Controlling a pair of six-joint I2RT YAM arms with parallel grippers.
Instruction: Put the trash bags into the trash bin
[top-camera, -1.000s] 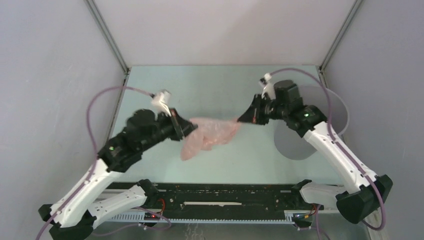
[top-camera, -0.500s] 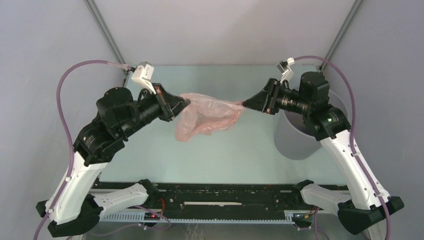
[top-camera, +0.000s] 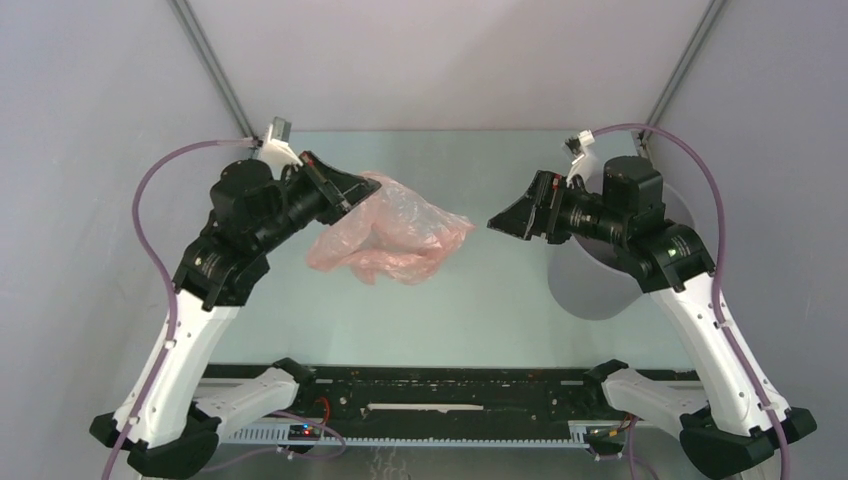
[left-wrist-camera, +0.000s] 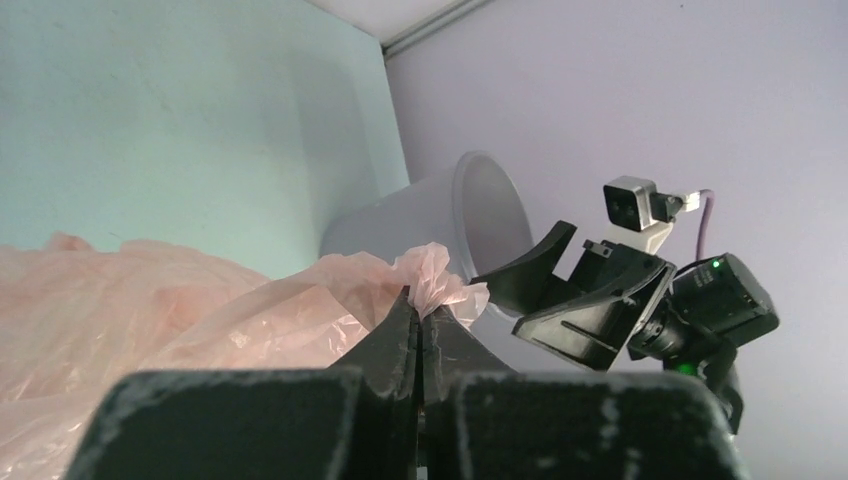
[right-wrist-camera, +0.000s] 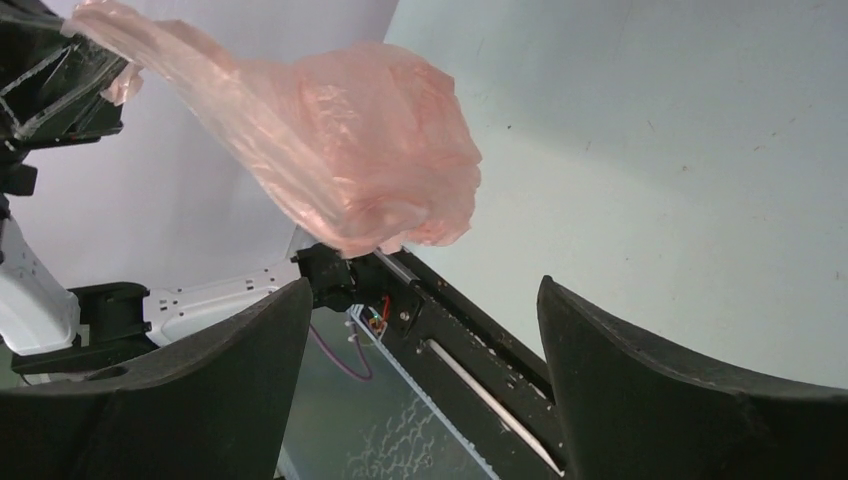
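Note:
The trash bag (top-camera: 395, 235), thin wrinkled pale-pink film, hangs in the air over the middle-left of the table. My left gripper (top-camera: 362, 188) is shut on a bunched corner of it, and in the left wrist view that corner pokes up between the closed fingertips (left-wrist-camera: 420, 300) while the bag (left-wrist-camera: 150, 310) spreads left. Right of the bag, and apart from it, my right gripper (top-camera: 497, 220) stands open with nothing between its fingers. From the right wrist the bag (right-wrist-camera: 340, 150) dangles well ahead of the gripper (right-wrist-camera: 425, 285). The grey trash bin (top-camera: 600, 290) stands at the right, partly hidden under my right arm; its rim (left-wrist-camera: 470, 215) shows.
A black rail (top-camera: 430, 385) with wiring runs along the table's near edge between the arm bases. Grey enclosure walls (top-camera: 90, 150) close in the left, right and back sides. Purple cables (top-camera: 160, 190) loop above both arms.
My right gripper has opened, let go of the bag's right end and drawn back to the right. The left arm has risen, and the bag now hangs from it alone.

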